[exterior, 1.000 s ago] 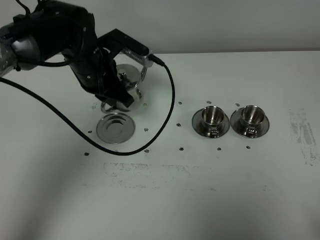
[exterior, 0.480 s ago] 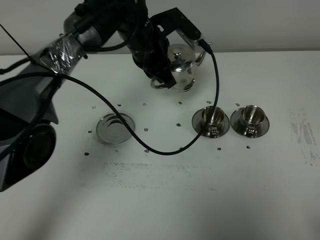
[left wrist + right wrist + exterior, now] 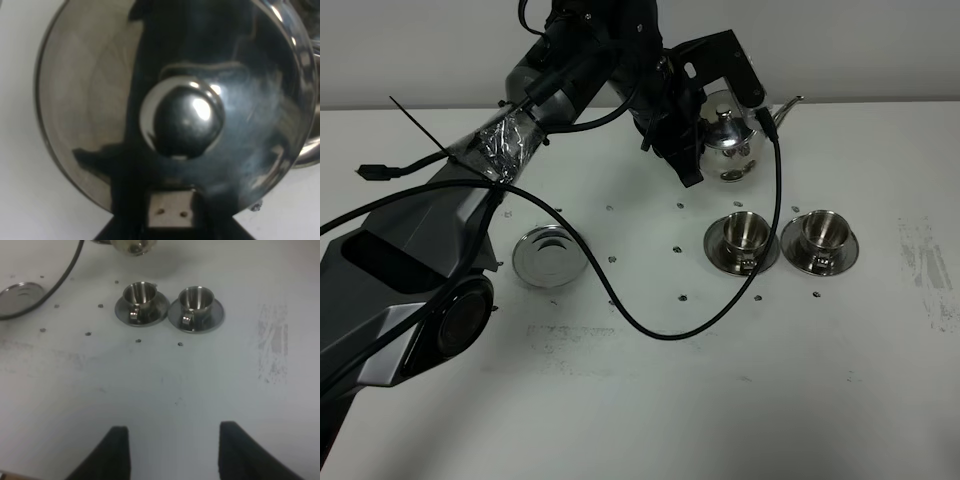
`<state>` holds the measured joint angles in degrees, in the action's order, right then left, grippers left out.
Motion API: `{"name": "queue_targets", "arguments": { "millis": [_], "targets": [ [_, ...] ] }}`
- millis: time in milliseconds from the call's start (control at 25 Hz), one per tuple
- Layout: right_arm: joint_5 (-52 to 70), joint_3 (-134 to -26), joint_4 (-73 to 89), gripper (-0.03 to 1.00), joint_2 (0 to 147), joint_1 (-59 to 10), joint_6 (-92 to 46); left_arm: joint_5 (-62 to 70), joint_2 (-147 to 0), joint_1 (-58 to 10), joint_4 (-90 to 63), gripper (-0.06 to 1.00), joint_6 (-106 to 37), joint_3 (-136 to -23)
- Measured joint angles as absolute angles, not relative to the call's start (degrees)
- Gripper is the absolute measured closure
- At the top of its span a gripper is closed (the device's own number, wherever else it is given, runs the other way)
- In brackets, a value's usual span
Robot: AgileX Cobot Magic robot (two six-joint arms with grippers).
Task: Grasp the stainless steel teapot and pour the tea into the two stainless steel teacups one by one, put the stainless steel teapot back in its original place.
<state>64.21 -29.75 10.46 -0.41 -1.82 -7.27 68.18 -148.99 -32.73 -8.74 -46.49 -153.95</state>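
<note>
My left gripper is shut on the handle side of the stainless steel teapot and holds it in the air behind the left teacup, with the spout pointing right. The left wrist view shows only its lid and knob. The two stainless steel teacups stand on saucers side by side; they also show in the right wrist view. No tea shows in them. The flat steel disc lies bare at the left. My right gripper is open and empty, well in front of the cups.
A black cable loops from the left arm across the table in front of the disc and left cup. The left arm's body fills the left side. A scuffed patch marks the table at the right.
The left arm has carried the teapot to the right, from beside the disc to behind the left teacup. The cups and the disc have not moved.
</note>
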Motion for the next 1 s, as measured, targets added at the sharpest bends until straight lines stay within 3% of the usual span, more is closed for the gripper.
{"name": "queue_targets", "arguments": {
  "millis": [280, 1000],
  "targets": [
    [64.21, -29.75, 10.53, 0.57, -0.41, -1.82, -7.27, 68.18, -148.99, -35.08, -8.51, 0.71, -60.67, -154.12],
    [64.21, -29.75, 10.60, 0.57, -0.41, -1.82, -7.27, 66.27, -148.99, -34.35, -6.81, 0.71, -60.74, -154.12]
  ]
}}
